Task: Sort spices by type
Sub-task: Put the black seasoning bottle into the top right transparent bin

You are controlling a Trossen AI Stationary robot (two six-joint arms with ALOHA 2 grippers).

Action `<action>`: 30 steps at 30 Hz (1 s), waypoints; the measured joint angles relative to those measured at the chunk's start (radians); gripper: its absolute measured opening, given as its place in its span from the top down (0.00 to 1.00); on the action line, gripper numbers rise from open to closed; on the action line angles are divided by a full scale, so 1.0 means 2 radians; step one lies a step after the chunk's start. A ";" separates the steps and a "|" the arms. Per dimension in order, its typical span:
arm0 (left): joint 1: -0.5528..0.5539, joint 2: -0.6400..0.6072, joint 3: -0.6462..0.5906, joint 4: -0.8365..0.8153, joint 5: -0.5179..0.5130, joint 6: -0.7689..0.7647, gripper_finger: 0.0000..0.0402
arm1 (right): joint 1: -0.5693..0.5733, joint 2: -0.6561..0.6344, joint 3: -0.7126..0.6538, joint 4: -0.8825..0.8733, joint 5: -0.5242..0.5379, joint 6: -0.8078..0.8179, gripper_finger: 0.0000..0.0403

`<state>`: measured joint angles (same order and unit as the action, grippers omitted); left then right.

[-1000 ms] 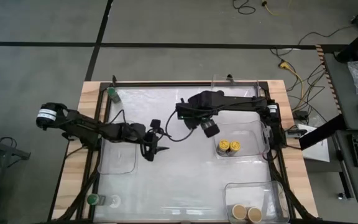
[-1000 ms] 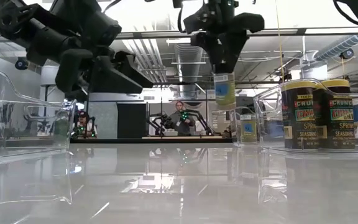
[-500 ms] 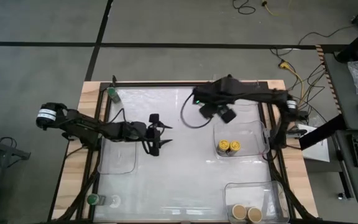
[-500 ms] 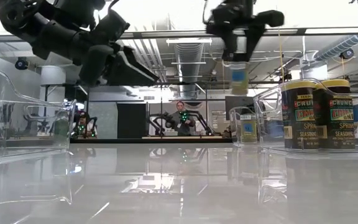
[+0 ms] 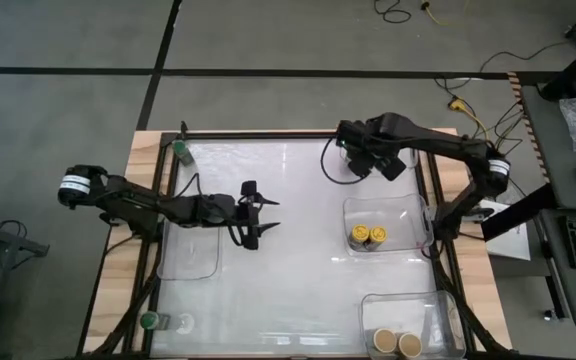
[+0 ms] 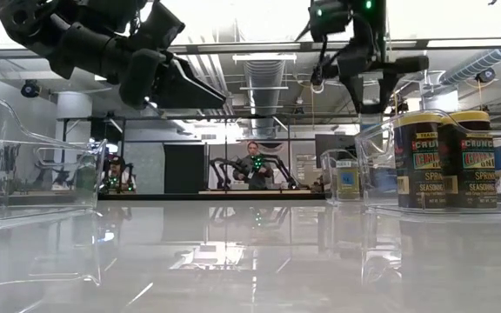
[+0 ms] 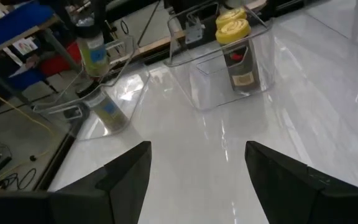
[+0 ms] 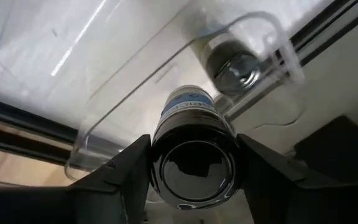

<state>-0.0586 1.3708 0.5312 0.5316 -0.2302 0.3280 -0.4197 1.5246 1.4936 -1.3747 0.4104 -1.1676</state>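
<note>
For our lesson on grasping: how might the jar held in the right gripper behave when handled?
The jar looks rigid, so the right gripper probably won't deform it. Its round, glossy body may slip or twist between the fingers. Tall and narrow, it could tip, then roll.

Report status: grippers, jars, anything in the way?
Right gripper shut on black-lidded jar, above far-right bin holding its twin. Left gripper open, empty, mid-table. Nothing in the way.
</note>
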 joint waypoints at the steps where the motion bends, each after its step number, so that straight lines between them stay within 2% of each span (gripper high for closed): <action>1: 0.000 0.000 0.000 0.000 0.000 -0.004 0.39 | -0.009 0.000 -0.007 0.006 -0.004 -0.003 0.50; 5: 0.000 0.000 0.000 -0.001 0.000 -0.015 0.39 | -0.043 0.000 -0.029 0.028 -0.045 -0.009 0.50; 9: 0.000 0.000 0.000 0.000 0.000 -0.013 0.39 | -0.063 0.001 -0.040 0.047 -0.054 -0.039 0.51; 13: 0.001 0.000 0.000 0.000 -0.012 -0.012 0.39 | -0.085 0.001 -0.049 0.067 -0.095 -0.045 0.50; 17: 0.005 0.000 0.000 0.000 -0.013 -0.012 0.39 | -0.102 0.001 -0.058 0.075 -0.108 -0.056 0.50; 20: 0.009 0.000 0.000 0.000 -0.013 -0.014 0.39 | -0.122 0.001 -0.059 0.083 -0.138 -0.065 0.51; 24: 0.014 0.000 0.014 0.001 -0.013 -0.019 0.39 | -0.136 0.009 -0.059 0.093 -0.146 -0.081 0.49; 30: 0.023 0.000 0.027 -0.004 -0.012 0.001 0.39 | -0.159 0.023 -0.060 0.095 -0.185 -0.081 0.50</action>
<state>-0.0130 1.3708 0.5850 0.5243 -0.2550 0.3297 -0.7368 1.5698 1.3735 -1.1855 0.0406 -1.3298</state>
